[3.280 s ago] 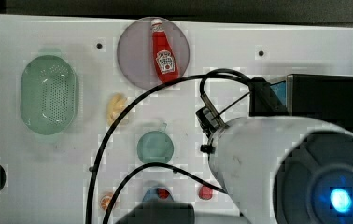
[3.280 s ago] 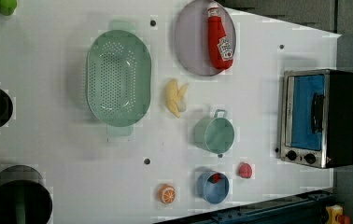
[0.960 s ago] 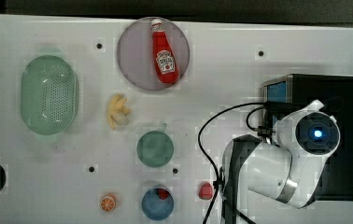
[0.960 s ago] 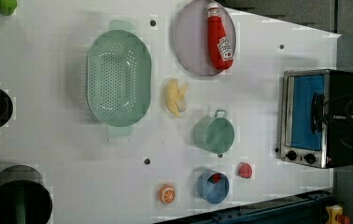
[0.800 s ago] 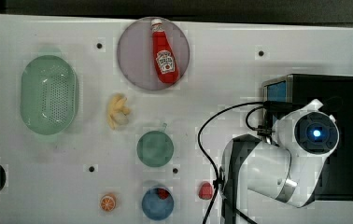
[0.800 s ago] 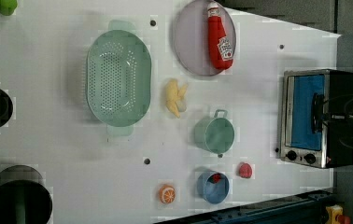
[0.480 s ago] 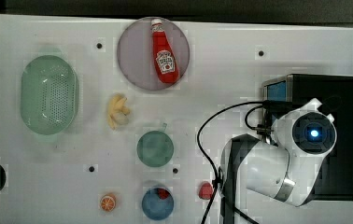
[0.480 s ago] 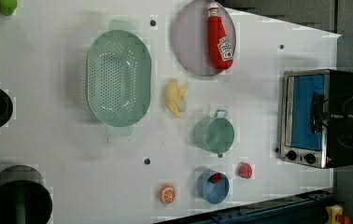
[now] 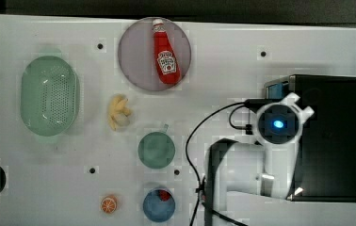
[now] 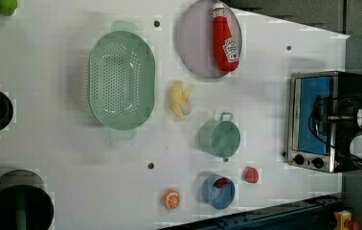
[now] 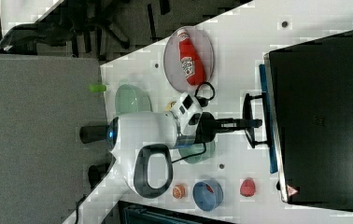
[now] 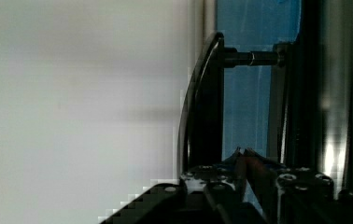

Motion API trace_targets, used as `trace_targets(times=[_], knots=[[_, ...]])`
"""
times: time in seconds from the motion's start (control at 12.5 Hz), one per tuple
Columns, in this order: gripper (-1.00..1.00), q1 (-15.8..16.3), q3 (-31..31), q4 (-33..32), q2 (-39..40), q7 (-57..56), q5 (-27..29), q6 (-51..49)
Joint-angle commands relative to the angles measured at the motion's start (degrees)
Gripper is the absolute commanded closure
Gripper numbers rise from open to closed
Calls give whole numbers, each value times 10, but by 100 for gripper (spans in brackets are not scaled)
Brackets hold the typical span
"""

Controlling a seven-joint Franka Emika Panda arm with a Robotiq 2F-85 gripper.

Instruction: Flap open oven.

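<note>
We find the oven [image 11: 321, 116] at the right view's right on the worktop [image 11: 240, 42], door shut. The fingers [image 11: 254, 122] clench its handle [image 11: 248, 119]. A shallow grip may slip off when pulled

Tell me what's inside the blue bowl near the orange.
The blue bowl holds one small red thing by its rim; I cannot tell what it is. In the right view the same red bit shows inside.
</note>
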Motion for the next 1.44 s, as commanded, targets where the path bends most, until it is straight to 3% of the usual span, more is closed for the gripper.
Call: trace_targets(times=[0.08,0.8,1.2,1.44], knots=[[65,42,37,-12,38,137,-48,0],[65,127,66,35,199,441,-233,-20],[65,165,62,83,248,467,-239,-58],[65,163,62,88,197,467,-176,-37]])
